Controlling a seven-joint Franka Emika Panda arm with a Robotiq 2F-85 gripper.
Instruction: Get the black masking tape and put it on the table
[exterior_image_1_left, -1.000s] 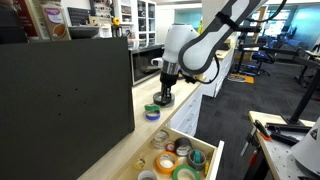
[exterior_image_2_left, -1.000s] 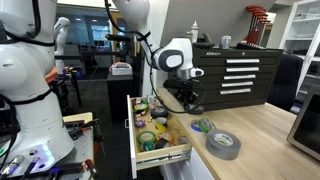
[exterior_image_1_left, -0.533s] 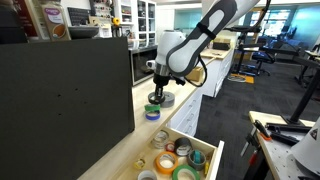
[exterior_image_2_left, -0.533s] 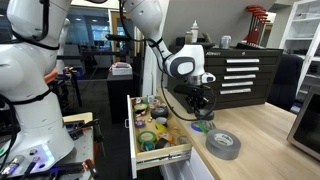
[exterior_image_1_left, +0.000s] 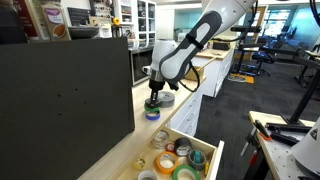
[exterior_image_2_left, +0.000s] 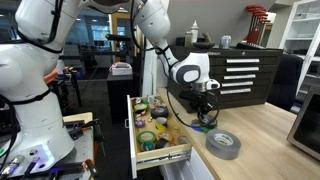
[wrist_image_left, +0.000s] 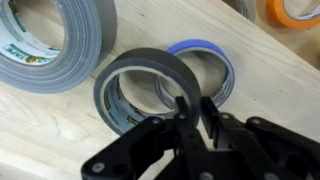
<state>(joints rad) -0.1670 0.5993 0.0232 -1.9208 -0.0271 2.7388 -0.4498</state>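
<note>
My gripper (wrist_image_left: 195, 112) is opening at the near rim of the black masking tape (wrist_image_left: 138, 58), a dark ring, flat. The ring hangs partly over the green-and-blue stacked rolls (wrist_image_left: 207, 50), low over the pale wood table (wrist_image_left: 60, 135). I cannot tell whether it touches them. In both exterior views the gripper (exterior_image_1_left: 153, 98) (exterior_image_2_left: 207, 118) points down at the stacked rolls (exterior_image_1_left: 152, 113) (exterior_image_2_left: 203, 127) on the table (exterior_image_2_left: 270, 140).
A wide grey roll (wrist_image_left: 50, 40) (exterior_image_2_left: 224, 144) (exterior_image_1_left: 166, 99) lies right beside the stacked rolls. An open drawer (exterior_image_1_left: 188, 150) (exterior_image_2_left: 160, 138) full of tape rolls juts from the counter front. A big black panel (exterior_image_1_left: 60, 100) stands along the counter.
The arm has swung away from the drawer side and come down over the stacked rolls, carrying the black tape with it.
</note>
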